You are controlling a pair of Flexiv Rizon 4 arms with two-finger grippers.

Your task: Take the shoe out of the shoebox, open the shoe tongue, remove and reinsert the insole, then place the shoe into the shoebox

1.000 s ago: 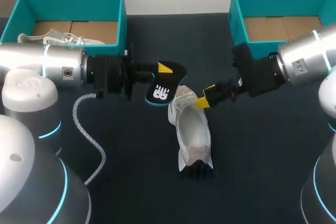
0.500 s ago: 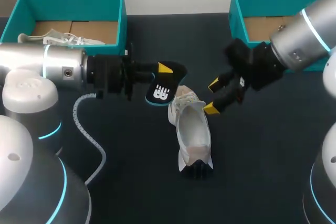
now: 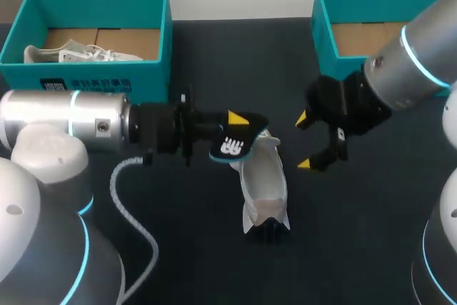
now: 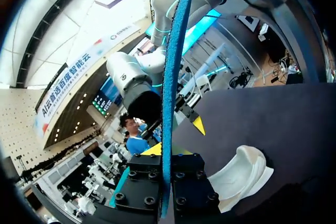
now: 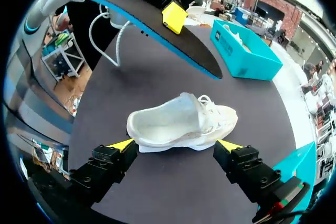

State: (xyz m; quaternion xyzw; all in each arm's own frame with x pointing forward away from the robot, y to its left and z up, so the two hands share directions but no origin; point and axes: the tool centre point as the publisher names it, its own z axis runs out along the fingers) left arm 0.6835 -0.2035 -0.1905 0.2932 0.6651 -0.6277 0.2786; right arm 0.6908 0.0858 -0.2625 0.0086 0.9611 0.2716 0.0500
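Note:
A white shoe (image 3: 263,178) lies on the dark table, its opening facing up. My left gripper (image 3: 240,123) is shut on a black insole (image 3: 228,147) with a blue edge and holds it just above the shoe's laced end. In the left wrist view the insole (image 4: 170,87) stands edge-on between the fingers of the left gripper (image 4: 167,167), with the shoe (image 4: 242,173) beside and below. My right gripper (image 3: 306,141) hangs open to the right of the shoe, touching nothing. From the right wrist, the shoe (image 5: 181,126) lies just ahead of the open right gripper (image 5: 175,145), and the insole (image 5: 149,23) is beyond it.
A teal shoebox (image 3: 153,32) at the back left holds a second white shoe (image 3: 71,53). Another teal shoebox (image 3: 325,23) stands at the back right. A small black object (image 3: 270,232) sits at the shoe's near end. A pale cable (image 3: 130,194) loops beside my left arm.
My left arm has carried the insole forward and rightward, down over the shoe's laced end. My right gripper has drawn back from the shoe to the right and turned, staying open.

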